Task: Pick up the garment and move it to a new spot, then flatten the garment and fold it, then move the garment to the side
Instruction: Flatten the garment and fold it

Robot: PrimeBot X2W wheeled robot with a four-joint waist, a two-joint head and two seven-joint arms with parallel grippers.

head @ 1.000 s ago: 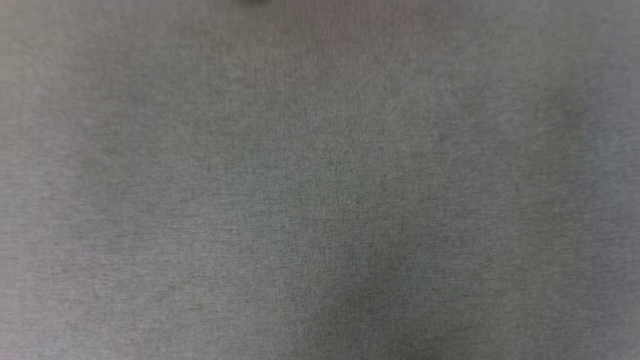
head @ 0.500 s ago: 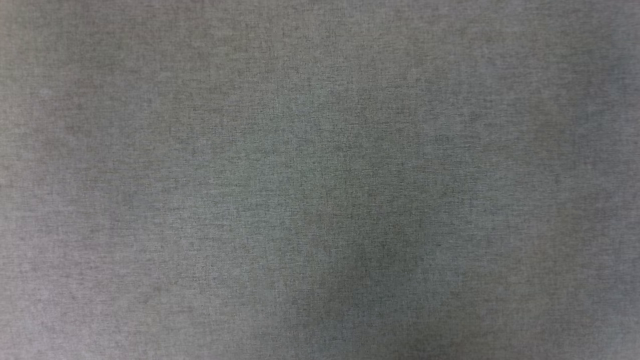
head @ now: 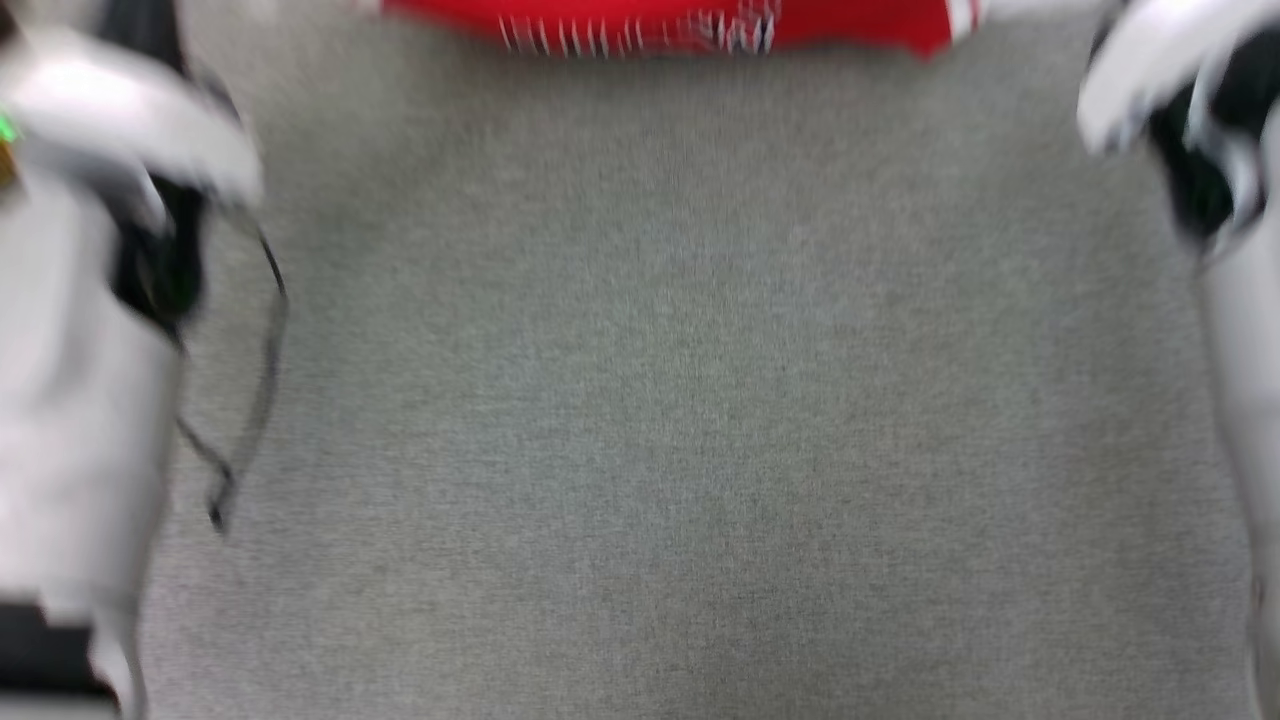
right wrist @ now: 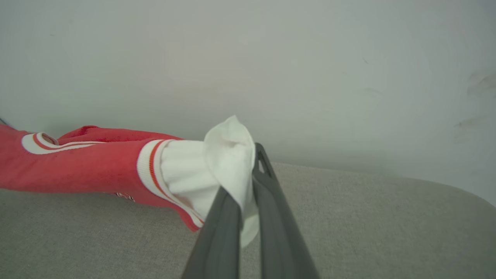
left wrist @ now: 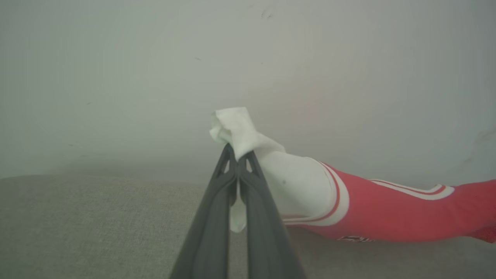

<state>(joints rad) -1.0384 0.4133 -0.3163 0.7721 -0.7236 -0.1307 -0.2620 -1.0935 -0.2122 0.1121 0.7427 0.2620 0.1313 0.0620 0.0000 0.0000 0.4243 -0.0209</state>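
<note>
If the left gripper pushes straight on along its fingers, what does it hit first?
The left gripper, shut on the white sleeve of the shirt, points over the grey surface's far edge at the pale wall; that looks like the first thing it would meet, though how far off is unclear.

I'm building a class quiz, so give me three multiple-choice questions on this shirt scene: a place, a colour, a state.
1. In the head view, where is the shirt? A bottom edge; B top edge; C centre.
2. What colour is the part of the shirt pinched by the left gripper? A black; B red; C white.
3. The right gripper is: A shut on the shirt; B open; C shut, empty.
Answers: B, red shows along the top; C, the pinched part is white; A, it clamps a white bunch.
</note>
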